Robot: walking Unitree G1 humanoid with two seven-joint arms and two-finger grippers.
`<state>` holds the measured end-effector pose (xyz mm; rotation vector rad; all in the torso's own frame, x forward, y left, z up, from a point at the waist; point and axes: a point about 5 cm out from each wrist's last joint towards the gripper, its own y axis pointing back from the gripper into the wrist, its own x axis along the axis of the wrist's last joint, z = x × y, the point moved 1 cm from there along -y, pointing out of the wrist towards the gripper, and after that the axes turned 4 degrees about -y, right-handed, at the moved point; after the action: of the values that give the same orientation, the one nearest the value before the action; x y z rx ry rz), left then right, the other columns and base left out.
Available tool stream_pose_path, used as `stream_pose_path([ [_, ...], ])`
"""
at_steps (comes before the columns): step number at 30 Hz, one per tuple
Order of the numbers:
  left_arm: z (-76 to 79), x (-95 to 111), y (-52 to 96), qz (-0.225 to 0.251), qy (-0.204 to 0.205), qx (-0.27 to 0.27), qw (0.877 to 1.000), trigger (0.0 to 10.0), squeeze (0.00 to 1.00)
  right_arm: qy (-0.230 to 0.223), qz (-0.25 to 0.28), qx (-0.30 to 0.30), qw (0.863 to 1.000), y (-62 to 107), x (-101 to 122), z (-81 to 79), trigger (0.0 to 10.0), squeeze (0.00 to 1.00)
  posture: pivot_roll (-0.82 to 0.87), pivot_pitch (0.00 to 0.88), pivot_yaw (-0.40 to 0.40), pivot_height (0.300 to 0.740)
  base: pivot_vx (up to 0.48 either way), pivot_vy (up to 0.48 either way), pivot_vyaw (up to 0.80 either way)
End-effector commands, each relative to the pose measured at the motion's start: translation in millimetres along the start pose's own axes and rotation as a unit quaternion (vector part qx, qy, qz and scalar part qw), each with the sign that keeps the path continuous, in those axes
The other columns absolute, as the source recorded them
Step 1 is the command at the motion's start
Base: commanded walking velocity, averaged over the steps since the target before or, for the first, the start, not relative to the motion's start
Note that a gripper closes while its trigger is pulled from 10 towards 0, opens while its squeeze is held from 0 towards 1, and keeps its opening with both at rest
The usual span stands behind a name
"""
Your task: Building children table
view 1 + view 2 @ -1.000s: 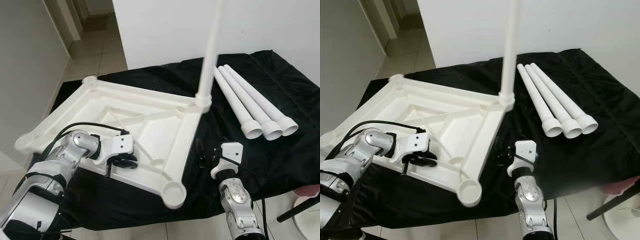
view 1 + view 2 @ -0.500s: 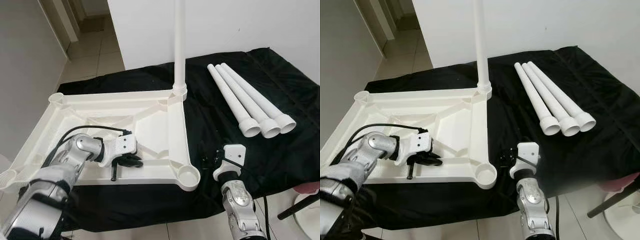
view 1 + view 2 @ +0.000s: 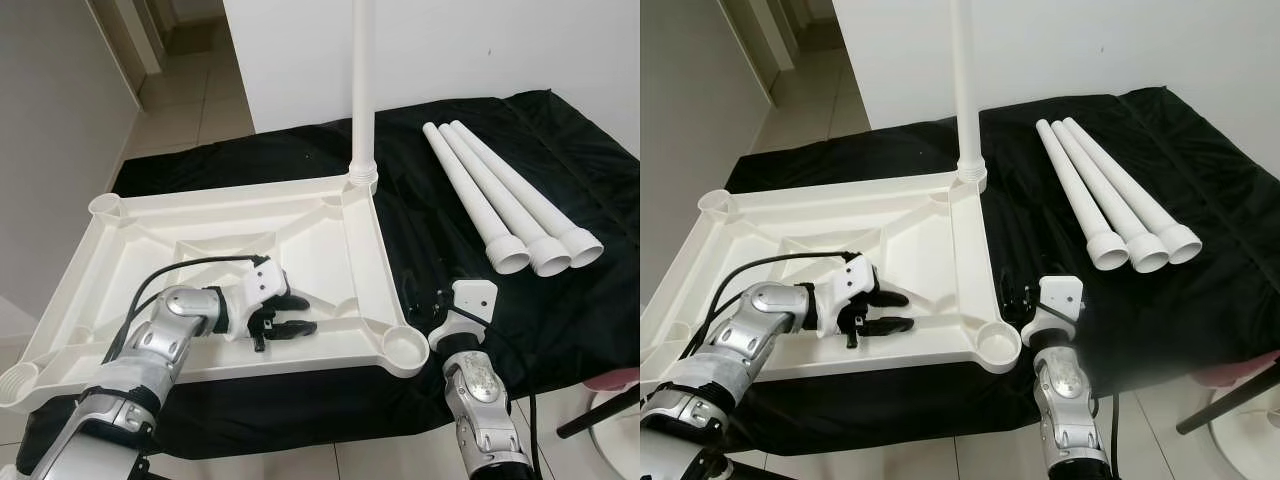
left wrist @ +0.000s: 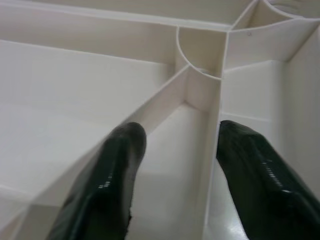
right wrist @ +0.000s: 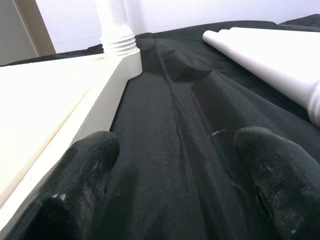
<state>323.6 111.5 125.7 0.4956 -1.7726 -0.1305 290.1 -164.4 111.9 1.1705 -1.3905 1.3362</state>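
Note:
The white tabletop [image 3: 362, 262] lies upside down on the black cloth, ribs facing up. One white leg [image 3: 362, 90] stands upright in its far right corner. Three loose white legs [image 3: 500, 205] lie side by side on the cloth to the right. My left gripper [image 3: 299, 314] is open inside the tabletop's underside, and in the left wrist view its fingers [image 4: 117, 165] straddle a rib [image 4: 165, 97]. My right gripper [image 3: 424, 298] is open low over the cloth, just right of the tabletop's near right corner socket [image 3: 405, 345].
Black cloth [image 3: 560, 120] covers the work surface, which ends close in front of me. A white wall [image 3: 500, 40] stands behind, and a tiled corridor [image 3: 190, 90] runs off at the far left. A black rod and white round base [image 3: 610, 415] sit by the near right corner.
The tabletop has swung from tilted and skewed to lying flat, and its fitted leg now stands straight. My left gripper's fingers have spread open on the rib. The right gripper has barely moved.

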Motion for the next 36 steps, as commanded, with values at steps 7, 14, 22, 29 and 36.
stream_pose_path([
  [7,-43.4,21,36.9,0.061,0.015,0.252,0.966,10.0,0.0,-0.004,0.014,-0.003,1.0,-2.2,3,-3.2,10.0,0.0,-0.08,0.042,0.123,0.74,0.0,0.0,0.0],
  [14,-38.6,28,54.6,0.149,0.082,0.319,0.932,10.0,0.0,-0.001,0.031,-0.015,0.999,-7.3,11,2.1,10.0,0.0,-0.08,0.03,0.113,0.74,0.0,0.0,0.0],
  [22,-15.1,21,59.0,0.196,0.14,0.328,0.913,10.0,0.0,0.002,0.03,-0.018,0.999,-10.9,10,2.3,10.0,0.0,-0.07,0.012,0.099,0.74,0.0,0.0,0.0],
  [29,4.6,20,49.2,0.21,0.166,0.333,0.904,10.0,0.0,0.004,0.031,-0.06,0.998,-16.3,14,11.1,10.0,0.0,-0.07,0.0,0.087,0.74,0.0,0.0,0.0],
  [36,22.3,32,19.3,0.212,0.202,0.346,0.891,10.0,0.0,-0.016,0.037,-0.087,0.995,-23.9,24,20.3,10.0,0.0,-0.08,0.0,0.075,0.74,0.0,0.0,0.0],
])
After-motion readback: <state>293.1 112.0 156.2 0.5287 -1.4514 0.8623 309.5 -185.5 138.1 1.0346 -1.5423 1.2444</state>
